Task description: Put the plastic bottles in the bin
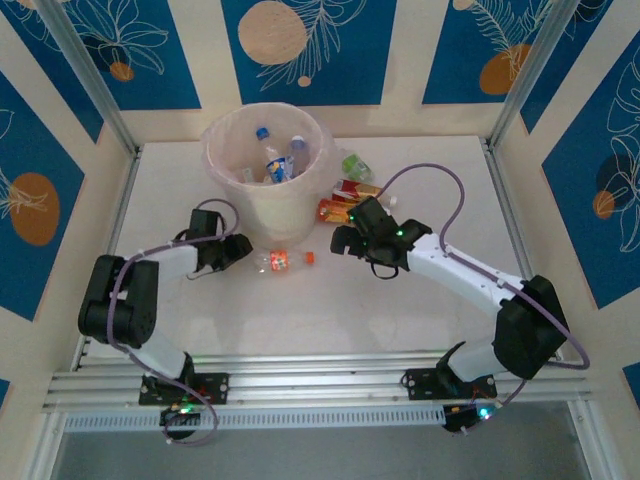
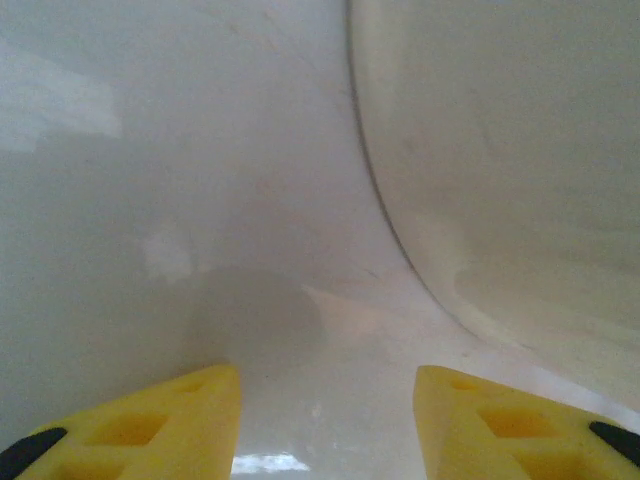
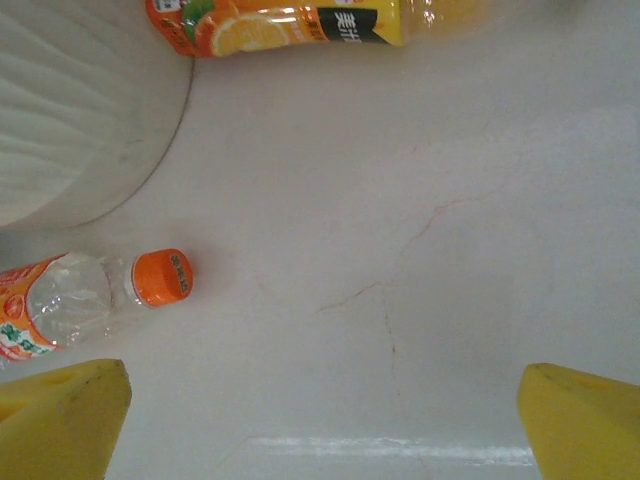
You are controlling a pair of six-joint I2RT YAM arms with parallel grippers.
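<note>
The bin (image 1: 262,205) stands at the table's back with several plastic bottles (image 1: 275,160) inside. A clear bottle with an orange cap (image 1: 283,261) lies in front of it. My left gripper (image 1: 240,250) sits just left of that bottle, beside the bin wall (image 2: 500,180). Its yellow fingers (image 2: 190,420) stand apart with bare table between them. My right gripper (image 1: 342,238) is wide open over the table, right of the clear bottle (image 3: 80,300). An orange juice bottle (image 3: 290,25) lies ahead of it by the bin (image 3: 70,110).
More bottles lie right of the bin: a green one (image 1: 356,165), a red-labelled one (image 1: 357,188) and the orange one (image 1: 335,210). A metal frame rail (image 1: 300,385) runs along the near table edge. Walls enclose the back and sides.
</note>
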